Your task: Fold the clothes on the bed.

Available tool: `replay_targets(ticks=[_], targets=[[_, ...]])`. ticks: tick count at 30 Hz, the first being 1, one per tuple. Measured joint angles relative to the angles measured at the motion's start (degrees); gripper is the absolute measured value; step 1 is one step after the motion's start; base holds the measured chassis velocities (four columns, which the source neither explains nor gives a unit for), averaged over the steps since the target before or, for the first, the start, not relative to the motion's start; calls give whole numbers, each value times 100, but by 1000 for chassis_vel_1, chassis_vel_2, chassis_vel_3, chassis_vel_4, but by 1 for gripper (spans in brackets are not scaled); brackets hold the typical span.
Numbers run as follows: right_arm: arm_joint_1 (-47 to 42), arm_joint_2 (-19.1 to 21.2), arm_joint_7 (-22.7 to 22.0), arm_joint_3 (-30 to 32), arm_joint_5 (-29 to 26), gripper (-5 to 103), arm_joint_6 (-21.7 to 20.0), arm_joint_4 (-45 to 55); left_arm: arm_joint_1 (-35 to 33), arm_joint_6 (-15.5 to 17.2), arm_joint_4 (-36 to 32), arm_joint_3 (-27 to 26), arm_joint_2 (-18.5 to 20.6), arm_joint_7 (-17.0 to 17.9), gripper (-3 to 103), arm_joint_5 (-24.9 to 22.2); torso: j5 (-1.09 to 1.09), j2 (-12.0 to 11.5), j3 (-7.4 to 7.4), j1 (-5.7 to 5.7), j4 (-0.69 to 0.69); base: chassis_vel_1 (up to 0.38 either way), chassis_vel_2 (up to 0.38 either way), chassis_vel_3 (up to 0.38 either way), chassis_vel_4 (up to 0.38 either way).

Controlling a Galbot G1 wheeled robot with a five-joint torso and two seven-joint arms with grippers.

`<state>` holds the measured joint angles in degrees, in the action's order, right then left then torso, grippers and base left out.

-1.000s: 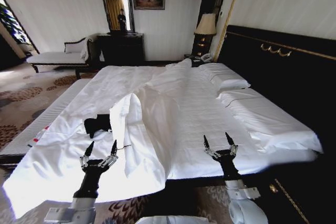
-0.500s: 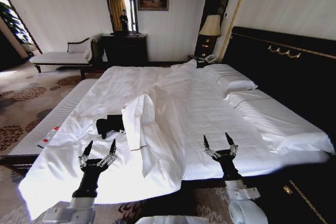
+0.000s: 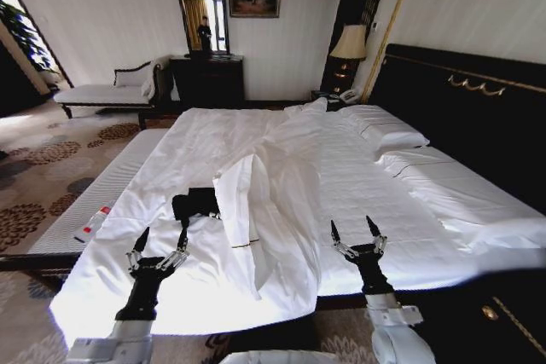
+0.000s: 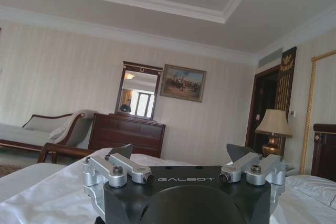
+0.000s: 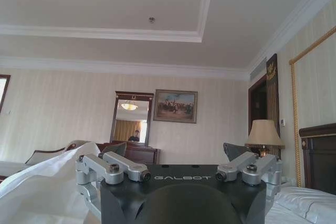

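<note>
The clothes (image 3: 195, 204), a crumpled black garment, lie on the white bed (image 3: 358, 185) near its left side, beside a raised fold of the white duvet (image 3: 243, 202). My left gripper (image 3: 162, 238) is held open just short of the black garment, fingers pointing up over the bed's near edge. My right gripper (image 3: 357, 229) is open too, above the near edge farther right, with nothing between its fingers. In the left wrist view the left gripper (image 4: 178, 153) points across the bed toward the far wall. In the right wrist view the right gripper (image 5: 176, 151) does the same.
A dark headboard (image 3: 478, 117) runs along the right side, with pillows (image 3: 384, 134) in front of it. A padded bench (image 3: 94, 202) with a small bottle (image 3: 92, 223) stands left of the bed. A dresser (image 3: 207, 78), a chaise (image 3: 107, 94) and a lamp (image 3: 349, 43) stand by the far wall.
The whole picture has shifted right and down, so the camera has moved; the bed and black garment sit closer to my grippers. Both grippers keep the same open pose.
</note>
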<state>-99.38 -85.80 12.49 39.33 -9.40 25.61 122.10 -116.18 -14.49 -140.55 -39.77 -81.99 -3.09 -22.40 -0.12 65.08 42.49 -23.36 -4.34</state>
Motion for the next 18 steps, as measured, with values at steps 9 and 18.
replay_targets(ticks=[9, 18], targets=[[214, 226, 42, -163, -636, 100, 12, -150, -17, -42, 75, -158, -1, 3, 100, -66, 3, -1, 0, 1, -1, 6, 15, -8, -14], [1186, 961, -186, -1009, -3500, 100, -760, -510, -76, -49, -11, -159, -67, 8, 100, 106, 2, -1, 0, 1, 1, 0, 0, 0, 0]])
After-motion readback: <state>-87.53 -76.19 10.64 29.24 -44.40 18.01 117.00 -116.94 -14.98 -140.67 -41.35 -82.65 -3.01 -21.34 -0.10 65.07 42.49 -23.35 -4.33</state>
